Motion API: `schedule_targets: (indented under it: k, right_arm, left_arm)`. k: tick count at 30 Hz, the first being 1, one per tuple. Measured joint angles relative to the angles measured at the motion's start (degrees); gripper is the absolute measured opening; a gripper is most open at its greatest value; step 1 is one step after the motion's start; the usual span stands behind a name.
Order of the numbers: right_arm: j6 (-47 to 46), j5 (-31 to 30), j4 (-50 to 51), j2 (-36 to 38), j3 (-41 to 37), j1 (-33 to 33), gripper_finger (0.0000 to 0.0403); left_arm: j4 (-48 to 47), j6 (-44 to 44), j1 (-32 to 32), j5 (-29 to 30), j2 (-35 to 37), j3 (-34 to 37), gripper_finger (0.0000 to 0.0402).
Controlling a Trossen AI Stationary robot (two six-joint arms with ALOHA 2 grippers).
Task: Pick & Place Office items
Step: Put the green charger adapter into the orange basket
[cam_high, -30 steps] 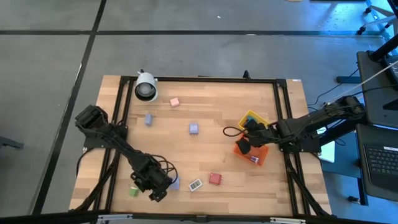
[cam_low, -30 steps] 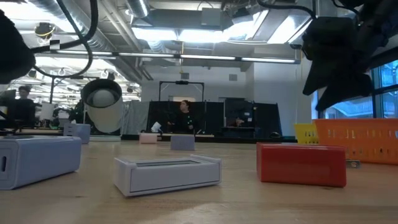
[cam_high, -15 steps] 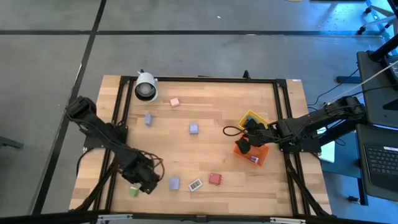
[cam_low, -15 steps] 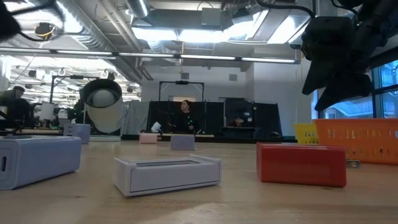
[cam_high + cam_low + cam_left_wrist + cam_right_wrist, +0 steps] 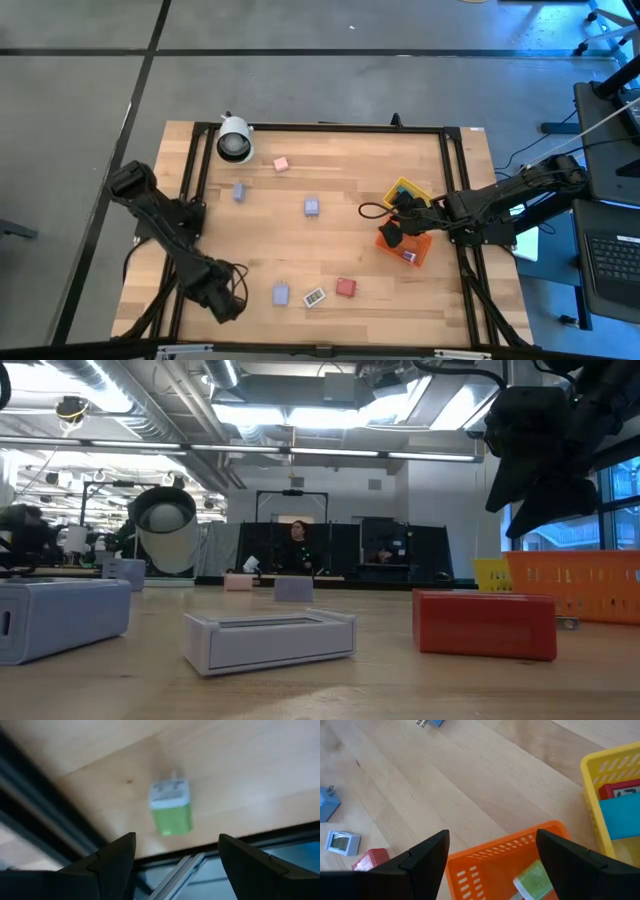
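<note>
Office items lie scattered over the wooden table. Nearest the front edge, the left gripper hangs over the left front corner with its jaws spread wide and holding nothing; in its wrist view a green plug with a white top lies on the wood just ahead of the fingers. Beside it along the front sit a lavender block, a white piece and a red block. Farther back, the right gripper hovers over the orange bin, jaws likewise wide and empty. A yellow bin stands just apart from the orange one. Beyond lie two blue pieces and a pink one, then the white cylinder at the far left corner.
</note>
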State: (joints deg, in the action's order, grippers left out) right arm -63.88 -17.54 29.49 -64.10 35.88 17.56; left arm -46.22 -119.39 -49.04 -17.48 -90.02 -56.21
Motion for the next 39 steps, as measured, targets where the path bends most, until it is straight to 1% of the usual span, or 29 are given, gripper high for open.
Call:
schedule_targets:
  k: [2,4,10,16,20,27,30,31,33,36,39]
  right_arm:
    - [0.1,0.0,0.0,0.0,0.0,0.0,0.03]
    - [0.1,0.0,0.0,0.0,0.0,0.0,0.03]
    - [0.3,0.0,0.0,0.0,0.0,0.0,0.03]
    - [0.3,0.0,-0.1,0.0,0.0,0.0,0.03]
    - [0.3,0.0,-0.1,0.0,0.0,0.0,0.03]
    - [0.3,0.0,-0.1,0.0,0.0,0.0,0.03]
    - [0.3,0.0,-0.2,0.0,0.0,0.0,0.03]
    - [0.3,0.0,-0.5,0.0,0.0,0.0,0.03]
    - [0.3,0.0,-1.0,0.0,0.0,0.0,0.03]
    - [0.4,0.0,-2.2,0.0,0.0,0.0,0.03]
    - [0.5,0.0,-4.0,0.0,0.0,0.0,0.03]
  left_arm:
    - [1.3,-0.1,-0.3,2.6,-1.0,0.0,0.0279]
    - [1.9,-0.1,-0.5,3.0,-2.2,0.0,0.0279]
    - [2.9,0.0,-0.5,1.3,-6.4,0.0,0.0279]
    - [5.1,0.0,-0.5,-1.0,-8.0,0.0,0.0271]
    - [5.3,0.0,-0.5,-1.1,-8.0,0.0,0.0234]
    - [5.2,0.0,0.0,-1.1,-8.0,0.0,0.0133]
    - [5.3,0.2,0.8,-0.6,-7.8,0.0,0.0128]
    - [5.4,0.6,1.2,0.4,-7.6,0.0,0.0128]
    - [5.9,1.9,2.2,4.1,-6.8,0.0,0.0128]
    - [6.1,4.2,4.3,13.2,-4.3,0.0,0.0128]
    - [6.1,6.8,6.9,23.8,-0.8,0.0,0.0128]
